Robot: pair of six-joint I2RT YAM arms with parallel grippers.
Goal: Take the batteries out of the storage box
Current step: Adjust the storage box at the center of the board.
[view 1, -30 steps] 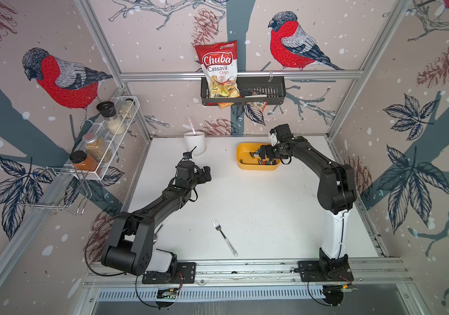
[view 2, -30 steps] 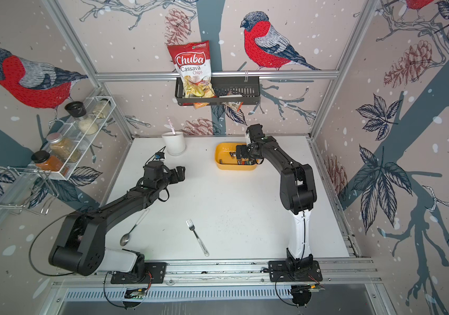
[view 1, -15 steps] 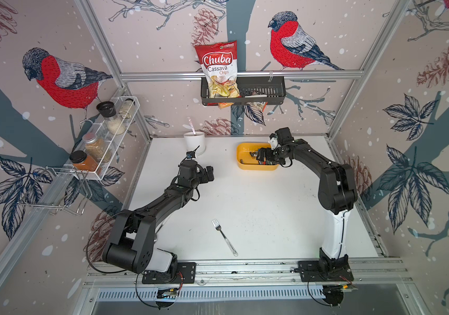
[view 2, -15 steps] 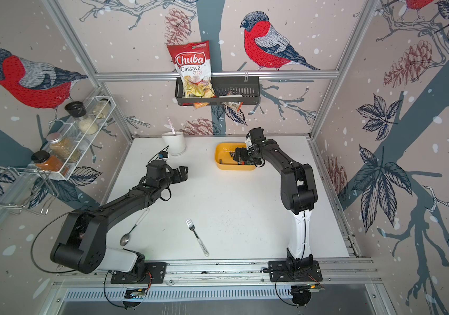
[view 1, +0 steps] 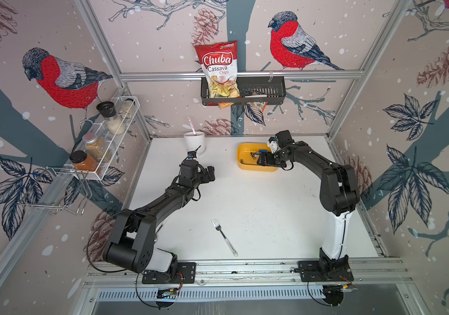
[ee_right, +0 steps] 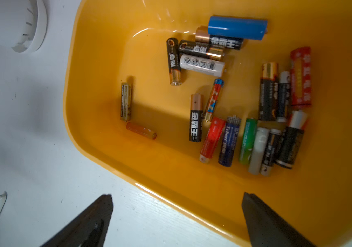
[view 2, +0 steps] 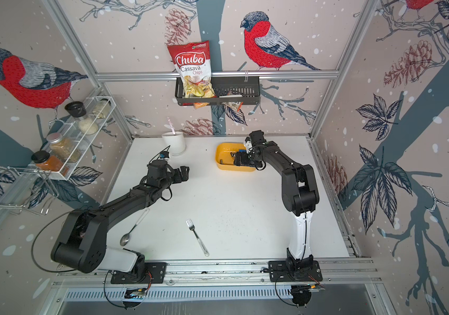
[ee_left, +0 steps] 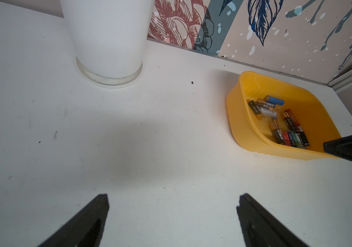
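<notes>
Grippers both spread wide, both empty. Right gripper hangs at the near rim of the yellow box: one finger over bare bench just outside the rim, the other over the box's inside. Contact with the box: can't tell.

Batteries all lie flat on the box floor, ahead of the open fingers, in loose clusters:
- a blue battery with a few black-and-gold ones and a white one, at the end farthest from the gripper
- red, dark blue, green, grey and black ones side by side, nearer the gripper
- a red battery beside two black ones
- two small ones, gold and orange, apart by the wall

Left gripper hovers over bare bench, well apart from the box. It faces the back wall, with the box and a white cup both ahead of it.

In both top views the box sits at the back of the bench, right of centre, near the wall, with the cup to its left. Fork lies near the front, spoon beside the left arm. On the walls: black basket with a chips bag, wire rack with spice jars.
</notes>
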